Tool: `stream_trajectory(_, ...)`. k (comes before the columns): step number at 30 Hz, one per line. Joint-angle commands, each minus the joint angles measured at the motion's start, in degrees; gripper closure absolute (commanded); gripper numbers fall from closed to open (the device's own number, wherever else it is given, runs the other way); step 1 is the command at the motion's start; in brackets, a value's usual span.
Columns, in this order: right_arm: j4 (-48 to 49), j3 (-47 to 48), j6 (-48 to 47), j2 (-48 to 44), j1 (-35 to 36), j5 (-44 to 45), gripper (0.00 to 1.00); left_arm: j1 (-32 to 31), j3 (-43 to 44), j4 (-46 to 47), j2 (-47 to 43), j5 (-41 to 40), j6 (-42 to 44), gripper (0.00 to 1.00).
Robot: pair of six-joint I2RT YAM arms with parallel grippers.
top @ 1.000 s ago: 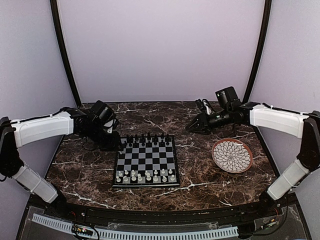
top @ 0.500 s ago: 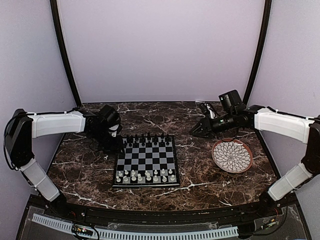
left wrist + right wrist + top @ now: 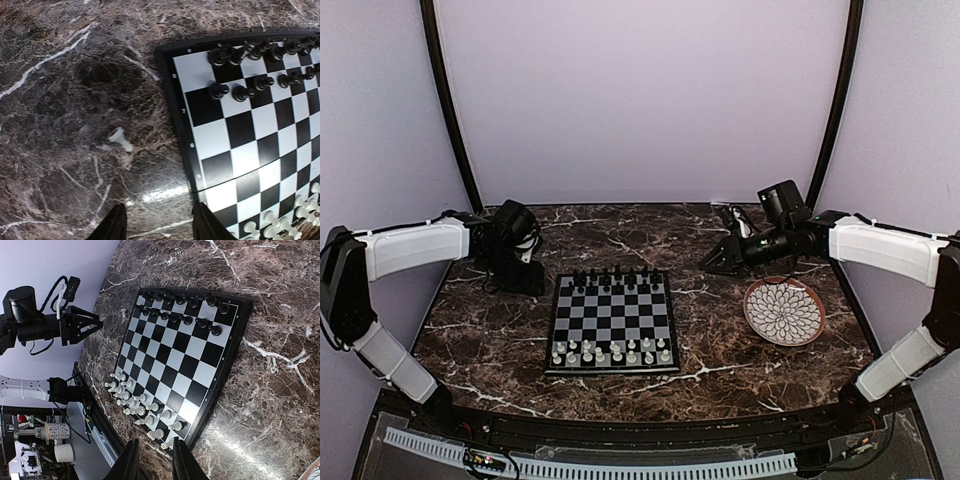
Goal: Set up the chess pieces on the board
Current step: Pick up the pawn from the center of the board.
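The board (image 3: 212, 137) runs off frame right, white chess pieces (image 3: 274, 231) cropped.

The board (image 3: 612, 322) is seen with black chess pieces (image 3: 612, 281) ranged along its far rows and white ones (image 3: 612, 352) along its near rows. The left gripper (image 3: 529, 280) is held near its far-left corner; a plate (image 3: 784, 311) is set to its right.

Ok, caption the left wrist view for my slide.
Left claw open over marble table, one stray white chess piece beside the board.
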Motion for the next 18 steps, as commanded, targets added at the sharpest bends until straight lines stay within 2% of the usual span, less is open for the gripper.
stream_trajectory(1,-0.1,0.4,-1.9,0.7,0.0,-0.9,0.75,2.3,3.0,-1.2,2.7,-3.6,7.2,0.51)
stream_trajectory(8,-2.8,1.1,-4.2,0.9,0.0,-0.1,0.75,6.1,10.7,-2.0,11.3,-0.6,5.3,0.49)
stream_trajectory(11,-3.1,0.6,-4.4,0.4,0.0,0.1,0.75,6.3,11.8,-1.9,13.6,1.1,3.4,0.52)
stream_trajectory(18,-3.3,-0.2,-4.5,-0.4,0.0,0.9,0.76,6.3,10.1,0.5,15.1,11.2,1.8,0.62)
